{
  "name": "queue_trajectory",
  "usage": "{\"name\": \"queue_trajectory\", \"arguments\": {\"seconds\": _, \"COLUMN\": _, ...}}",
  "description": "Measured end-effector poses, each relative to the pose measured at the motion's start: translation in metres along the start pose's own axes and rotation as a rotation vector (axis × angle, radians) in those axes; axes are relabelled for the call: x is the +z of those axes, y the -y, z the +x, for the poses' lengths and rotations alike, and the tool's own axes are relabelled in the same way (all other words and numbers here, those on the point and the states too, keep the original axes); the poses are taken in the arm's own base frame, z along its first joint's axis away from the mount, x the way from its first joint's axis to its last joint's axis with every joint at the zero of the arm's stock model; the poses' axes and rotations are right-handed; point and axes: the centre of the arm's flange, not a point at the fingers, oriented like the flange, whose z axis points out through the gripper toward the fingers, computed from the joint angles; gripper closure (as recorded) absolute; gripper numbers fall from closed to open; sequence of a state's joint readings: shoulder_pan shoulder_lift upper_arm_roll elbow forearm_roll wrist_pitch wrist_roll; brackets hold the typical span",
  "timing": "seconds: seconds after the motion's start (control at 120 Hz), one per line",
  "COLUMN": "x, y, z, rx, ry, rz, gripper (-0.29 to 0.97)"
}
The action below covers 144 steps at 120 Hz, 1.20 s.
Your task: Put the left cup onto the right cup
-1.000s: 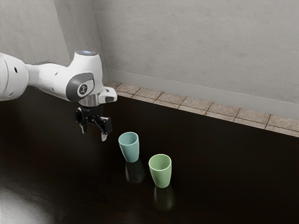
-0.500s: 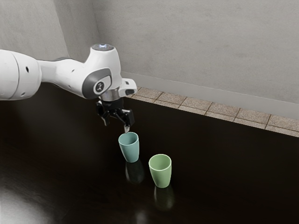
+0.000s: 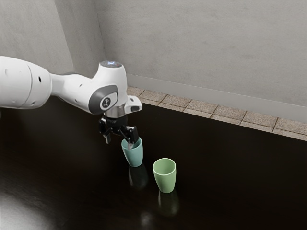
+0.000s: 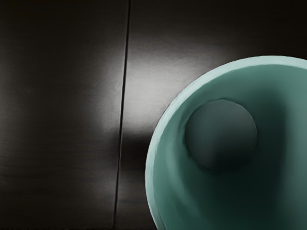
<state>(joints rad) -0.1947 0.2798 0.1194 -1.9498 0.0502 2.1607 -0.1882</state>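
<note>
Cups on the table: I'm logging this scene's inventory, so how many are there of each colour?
teal cup: 1
green cup: 1
Total: 2 cups

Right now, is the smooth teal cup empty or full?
Empty. The wrist view looks down into the smooth teal cup and shows its bare round bottom, with no contents over it.
</note>
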Motion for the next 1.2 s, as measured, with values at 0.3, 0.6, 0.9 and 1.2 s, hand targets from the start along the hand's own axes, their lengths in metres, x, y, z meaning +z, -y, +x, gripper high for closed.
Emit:
{"name": "queue_trajectory", "arguments": {"seconds": 0.3, "x": 0.008, "y": 0.005, "z": 0.008, "rx": -0.047, "ry": -0.029, "rz": -0.005, "gripper": 0.00}}
{"name": "queue_trajectory", "arguments": {"seconds": 0.6, "x": 0.015, "y": 0.001, "z": 0.008, "rx": -0.069, "ry": -0.031, "rz": -0.006, "gripper": 0.16}}
{"name": "queue_trajectory", "arguments": {"seconds": 0.9, "x": 0.012, "y": -0.005, "z": 0.009, "rx": -0.097, "ry": -0.041, "rz": -0.010, "gripper": 0.66}}
{"name": "queue_trajectory", "arguments": {"seconds": 1.2, "x": 0.007, "y": -0.006, "z": 0.008, "rx": -0.123, "ry": -0.045, "rz": -0.011, "gripper": 0.76}}
